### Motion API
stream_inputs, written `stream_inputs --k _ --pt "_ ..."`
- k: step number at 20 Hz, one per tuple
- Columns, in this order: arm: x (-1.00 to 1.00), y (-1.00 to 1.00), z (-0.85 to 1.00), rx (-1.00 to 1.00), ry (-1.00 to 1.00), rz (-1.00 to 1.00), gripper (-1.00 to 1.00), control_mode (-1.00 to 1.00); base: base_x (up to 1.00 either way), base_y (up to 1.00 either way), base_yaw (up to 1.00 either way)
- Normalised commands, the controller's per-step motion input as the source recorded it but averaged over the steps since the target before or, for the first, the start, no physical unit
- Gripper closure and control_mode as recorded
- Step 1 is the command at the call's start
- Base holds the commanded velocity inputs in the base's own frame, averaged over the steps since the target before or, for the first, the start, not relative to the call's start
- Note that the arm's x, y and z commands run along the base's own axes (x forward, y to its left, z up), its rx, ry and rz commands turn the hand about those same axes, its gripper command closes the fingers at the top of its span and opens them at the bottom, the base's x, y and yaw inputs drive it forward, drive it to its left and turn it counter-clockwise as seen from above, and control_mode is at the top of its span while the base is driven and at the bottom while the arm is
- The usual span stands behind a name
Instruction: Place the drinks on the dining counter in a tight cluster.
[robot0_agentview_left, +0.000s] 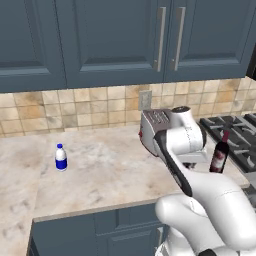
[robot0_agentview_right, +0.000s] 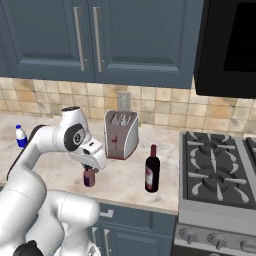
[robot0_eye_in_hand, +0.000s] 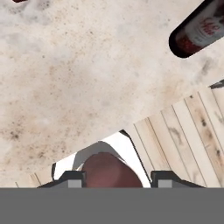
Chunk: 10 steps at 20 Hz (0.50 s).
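Your gripper (robot0_agentview_right: 89, 171) is closed around the small maroon bottle (robot0_agentview_right: 89, 177) near the counter's (robot0_agentview_left: 100, 170) front edge — wine bottle (robot0_agentview_right: 152, 171) beside it, water bottle (robot0_agentview_left: 61, 157) well apart toward the left.

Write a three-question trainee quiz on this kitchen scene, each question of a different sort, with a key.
1. True or false: the wine bottle stands upright between the toaster and the stove.
2. Which drink sits between the fingers of the gripper? A) water bottle B) small maroon bottle C) wine bottle
3. Fill in: the water bottle stands on the counter, far to the ______ of the toaster in the left base view.

Key: 1 true; 2 B, the small maroon bottle; 3 left.
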Motion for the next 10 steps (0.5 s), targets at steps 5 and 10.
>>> stream_inputs --k 5,10 --pt "-0.15 0.0 0.09 0.0 0.01 0.0 1.0 -1.0 0.0 0.0 0.0" --pt "0.0 0.0 0.0 0.0 0.0 0.0 1.0 1.0 -0.08 0.0 0.0"
